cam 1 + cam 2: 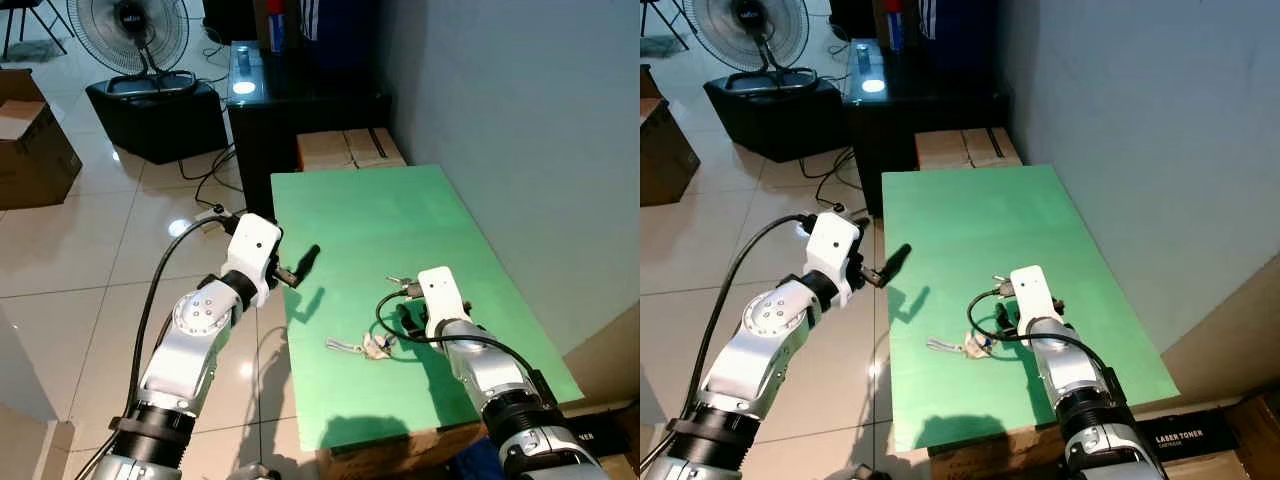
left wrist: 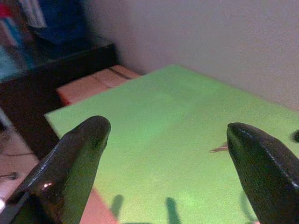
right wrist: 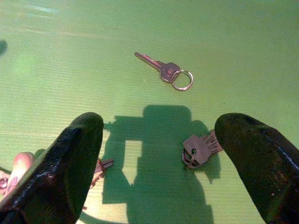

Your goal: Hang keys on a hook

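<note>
Three sets of keys lie on the green table (image 1: 400, 215). In the right wrist view I see a single key on a ring (image 3: 164, 70), a small key bunch (image 3: 198, 150) and a key with a pink tag (image 3: 18, 164). From the head, one set (image 1: 366, 346) lies near the table's front and a small key (image 1: 397, 281) lies just beyond my right wrist. My right gripper (image 3: 159, 135) hangs open close above the table, over the keys, holding nothing. My left gripper (image 1: 303, 264) hovers open over the table's left edge, its fingers (image 2: 79, 154) empty.
A grey wall (image 1: 520, 120) runs along the table's right side. Behind the table stand a black cabinet (image 1: 270, 110) and cardboard boxes (image 1: 345, 150). A fan (image 1: 130, 30) on a black box and another carton (image 1: 30, 140) sit on the tiled floor to the left.
</note>
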Controlling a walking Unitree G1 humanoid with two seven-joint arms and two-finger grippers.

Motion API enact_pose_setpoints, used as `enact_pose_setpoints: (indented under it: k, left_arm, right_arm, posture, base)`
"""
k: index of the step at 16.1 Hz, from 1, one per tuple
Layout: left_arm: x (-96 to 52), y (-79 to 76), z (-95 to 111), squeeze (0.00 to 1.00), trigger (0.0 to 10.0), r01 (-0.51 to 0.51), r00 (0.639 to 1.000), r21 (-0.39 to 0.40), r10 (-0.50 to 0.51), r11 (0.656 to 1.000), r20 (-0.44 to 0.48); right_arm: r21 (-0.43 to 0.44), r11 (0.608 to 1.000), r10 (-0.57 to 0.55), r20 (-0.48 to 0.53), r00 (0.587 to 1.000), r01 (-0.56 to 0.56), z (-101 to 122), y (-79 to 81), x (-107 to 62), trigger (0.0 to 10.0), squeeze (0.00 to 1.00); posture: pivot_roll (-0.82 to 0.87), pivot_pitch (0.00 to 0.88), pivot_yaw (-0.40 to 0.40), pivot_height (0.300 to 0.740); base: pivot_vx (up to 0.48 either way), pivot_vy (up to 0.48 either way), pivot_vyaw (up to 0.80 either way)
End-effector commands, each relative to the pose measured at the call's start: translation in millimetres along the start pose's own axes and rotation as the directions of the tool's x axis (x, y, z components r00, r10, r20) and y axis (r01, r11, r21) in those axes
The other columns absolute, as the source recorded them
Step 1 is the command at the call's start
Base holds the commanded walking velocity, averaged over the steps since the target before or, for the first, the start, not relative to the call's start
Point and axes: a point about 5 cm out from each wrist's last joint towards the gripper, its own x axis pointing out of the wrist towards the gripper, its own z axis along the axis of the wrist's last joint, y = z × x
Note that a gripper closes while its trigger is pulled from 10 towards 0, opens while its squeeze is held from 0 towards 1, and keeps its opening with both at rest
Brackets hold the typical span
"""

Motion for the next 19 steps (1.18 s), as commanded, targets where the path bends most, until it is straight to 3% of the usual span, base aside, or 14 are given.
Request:
enact_pose_setpoints:
  k: [1,3,6,9,12,14,15,16,19]
  left_arm:
    - [-2.6,-1.2,1.9,1.00,10.0,0.021,1.000,-0.033,-0.021,0.999,0.007]
    - [-7.0,-1.0,1.3,1.00,10.0,0.062,0.997,-0.061,-0.060,0.996,0.039]
    - [-1.1,-4.4,6.1,1.00,10.0,0.127,0.990,-0.036,-0.125,0.991,0.059]
    - [-4.0,-9.3,9.7,1.00,10.0,0.190,0.979,-0.009,-0.189,0.982,0.070]
    - [-6.4,-4.5,9.4,1.00,10.0,0.212,0.976,0.037,-0.214,0.977,0.043]
    - [-2.1,-5.1,12.1,1.00,10.0,0.217,0.976,0.081,-0.219,0.973,0.016]
    - [-2.6,-5.8,13.4,0.35,10.0,0.225,0.974,0.086,-0.227,0.971,0.016]
    - [-3.6,-6.4,13.9,0.00,10.0,0.236,0.971,0.089,-0.238,0.968,0.012]
    - [-8.3,-5.2,14.4,0.00,10.0,0.242,0.970,0.098,-0.242,0.965,-0.008]
  right_arm:
    - [0.029,1.000,0.004,0.011,1.000,-0.004,0.5,-1.4,-0.6,10.0,1.00]
    - [0.037,0.999,-0.007,-0.021,1.000,0.007,-12.1,-0.7,-2.5,10.0,1.00]
    - [0.044,0.999,-0.030,-0.018,0.999,0.030,-10.8,-8.6,-4.7,10.0,1.00]
    - [0.029,0.999,-0.032,-0.042,0.999,0.033,-16.7,-17.1,-4.4,10.0,1.00]
    - [0.014,1.000,-0.014,-0.032,0.999,0.015,-15.9,-14.9,-0.9,10.0,1.00]
    - [-0.049,0.999,-0.022,-0.061,0.998,0.019,-19.5,-15.5,1.4,10.0,1.00]
    - [-0.040,0.999,-0.034,-0.067,0.997,0.031,-19.4,-18.7,2.5,10.0,0.42]
    - [-0.027,0.999,-0.047,-0.067,0.997,0.046,-18.1,-22.8,3.5,10.0,0.00]
    - [-0.034,0.998,-0.064,-0.083,0.995,0.061,-13.5,-30.7,5.8,10.0,0.00]
  posture:
    - [-0.15,0.000,0.028,0.740]
    - [-0.17,0.000,0.030,0.740]
    - [-0.18,0.000,0.027,0.740]
    - [-0.15,0.000,-0.008,0.740]
    - [-0.16,0.000,0.012,0.740]
    - [-0.16,0.000,0.012,0.740]
    - [-0.15,0.000,0.015,0.740]
    - [-0.15,0.000,0.017,0.740]
    - [-0.13,0.000,0.027,0.740]
  base:
    - [0.000,0.000,0.00]
    - [0.000,0.000,0.00]
    - [0.000,0.000,0.00]
    - [0.000,0.000,0.00]
    - [0.000,0.000,0.00]
    - [0.000,0.000,0.00]
    - [0.000,0.000,0.00]
    - [0.000,0.000,0.00]
    - [0.000,0.000,0.00]
